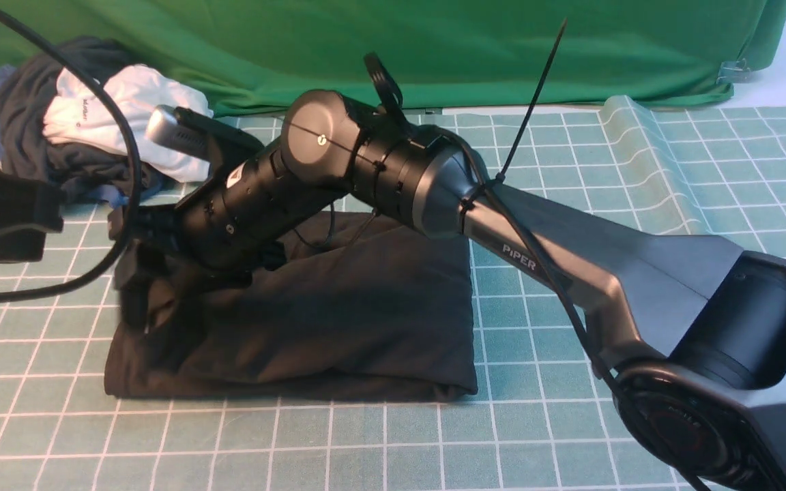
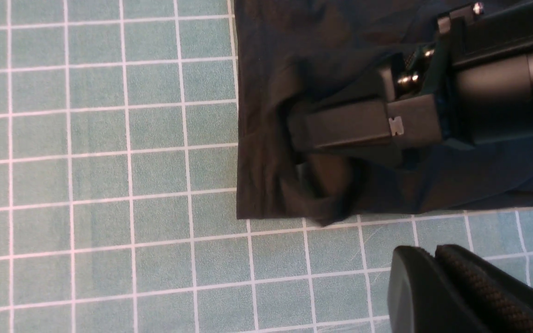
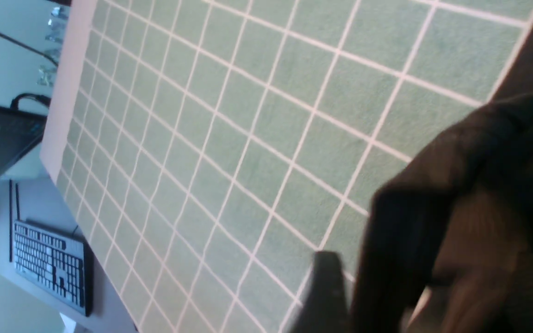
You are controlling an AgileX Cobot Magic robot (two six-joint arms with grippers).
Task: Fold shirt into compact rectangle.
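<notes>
right gripper on shirt's left end, left gripper standing off

nearest the cam, the grid mat [image 1: 379, 443] is showing bare. the shirt [image 1: 338, 314] is lying mid-mat, a bit to the robot's left, as a thick black-brown bundle, roughly rectangular, long axis running left-right. its right edge is sitting fairly square; its left end is bunching up, lumpy. no print or neck tag is showing.

the right arm [image 1: 570, 252] is reaching across the bundle, so the right gripper [image 2: 322, 143] is sitting on that left end w/ cloth heaping round one finger. the other finger is hidden, so cannot tell whether it is gripping or apart. the left gripper [image 2: 426, 252] is hovering over bare mat just beside the same end, fingers pressing together, holding nothing, not touching cloth.

judgement: the right gripper is the nearer, and the next move is turning on the lumpy left end under its fingers.

far back-left, a heap of other garments [image 1: 93, 116] is lying apart from the shirt.
</notes>
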